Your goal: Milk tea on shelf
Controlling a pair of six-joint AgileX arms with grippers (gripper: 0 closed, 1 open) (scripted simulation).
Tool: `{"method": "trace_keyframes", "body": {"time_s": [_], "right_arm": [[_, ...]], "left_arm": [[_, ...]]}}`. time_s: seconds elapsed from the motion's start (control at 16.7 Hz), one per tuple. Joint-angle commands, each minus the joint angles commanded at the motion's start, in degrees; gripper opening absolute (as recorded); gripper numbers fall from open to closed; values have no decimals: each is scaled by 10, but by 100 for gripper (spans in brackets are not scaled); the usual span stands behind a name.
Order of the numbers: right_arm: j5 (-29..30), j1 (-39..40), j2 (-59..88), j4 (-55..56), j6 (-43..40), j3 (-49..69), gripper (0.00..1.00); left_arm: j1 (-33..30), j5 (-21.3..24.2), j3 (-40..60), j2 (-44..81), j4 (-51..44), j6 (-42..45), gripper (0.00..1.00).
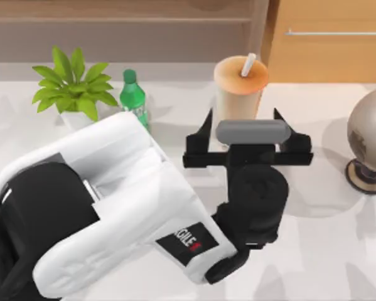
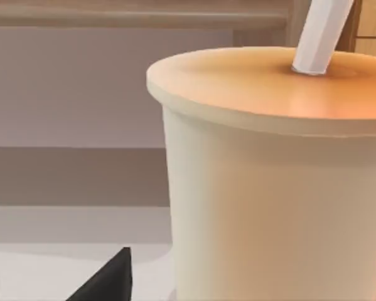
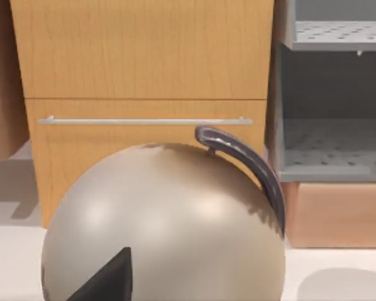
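Top view: left hand (image 1: 247, 139) spread wide just in front of the cup (image 1: 239, 88) on the tabletop (image 1: 313, 251), just before the shelf (image 1: 112, 28) — not yet clamped. Left wrist view: cup sits off-centre — risks tipping. Right wrist view: globe (image 3: 162, 226) close ahead.

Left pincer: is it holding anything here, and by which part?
Nothing is held yet. The left pincer is open, its fingers still short of the milk tea, not visibly clamped.
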Motion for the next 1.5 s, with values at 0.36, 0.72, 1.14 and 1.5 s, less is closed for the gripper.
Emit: {"method": "trace_keyframes", "body": {"time_s": [0.36,0.72,1.14,1.5], "right_arm": [[0,0,0,0,0,0,100],[0,0,0,0,0,0,100],[0,0,0,0,0,0,100],[0,0,0,0,0,0,100]], "left_arm": [[54,54,81,34,-49,-2,100],[54,55,81,34,-49,-2,77],[54,55,81,34,-49,-2,25],[54,55,81,34,-49,-2,0]]}}
